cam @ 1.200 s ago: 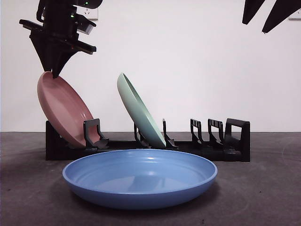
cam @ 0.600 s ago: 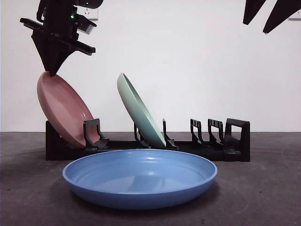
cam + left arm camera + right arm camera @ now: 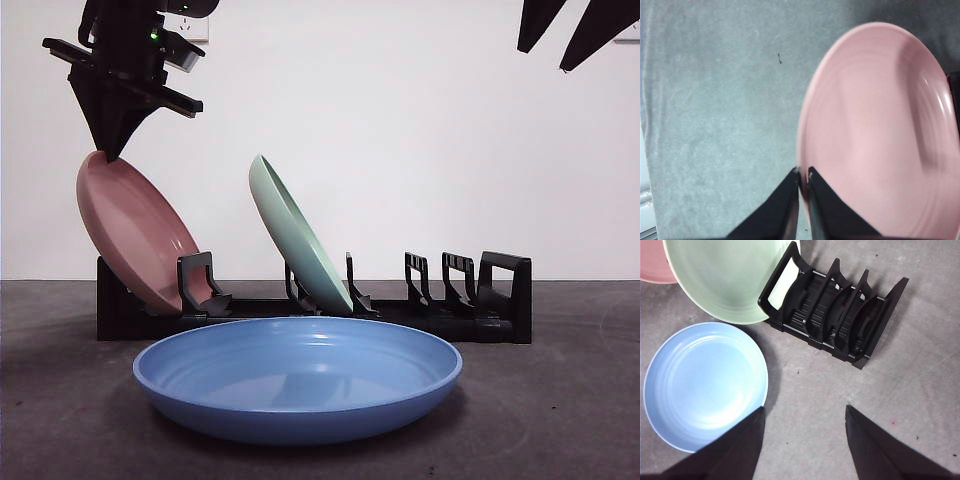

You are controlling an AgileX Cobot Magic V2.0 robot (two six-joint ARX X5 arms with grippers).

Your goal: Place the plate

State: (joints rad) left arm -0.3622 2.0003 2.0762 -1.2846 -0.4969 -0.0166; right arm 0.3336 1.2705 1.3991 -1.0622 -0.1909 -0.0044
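Observation:
A pink plate (image 3: 135,235) leans in the left end slot of the black rack (image 3: 430,310), its top tilted left. My left gripper (image 3: 108,152) is right above it, jaws pinched on the top rim; in the left wrist view the left gripper (image 3: 803,172) is shut at the edge of the pink plate (image 3: 880,135). A green plate (image 3: 295,240) leans in a middle slot. In front of the rack a blue plate (image 3: 300,375) lies flat on the table. High at the right, my right gripper (image 3: 804,409) is open and holds nothing.
Several slots at the right end of the rack (image 3: 835,315) hold nothing. The right wrist view looks down on the blue plate (image 3: 702,382) and green plate (image 3: 725,275). Grey table surrounds the rack, with a white wall behind it.
My left gripper has closed at the pink plate's top rim. The plate's top has tipped a little further left. The right arm has not moved.

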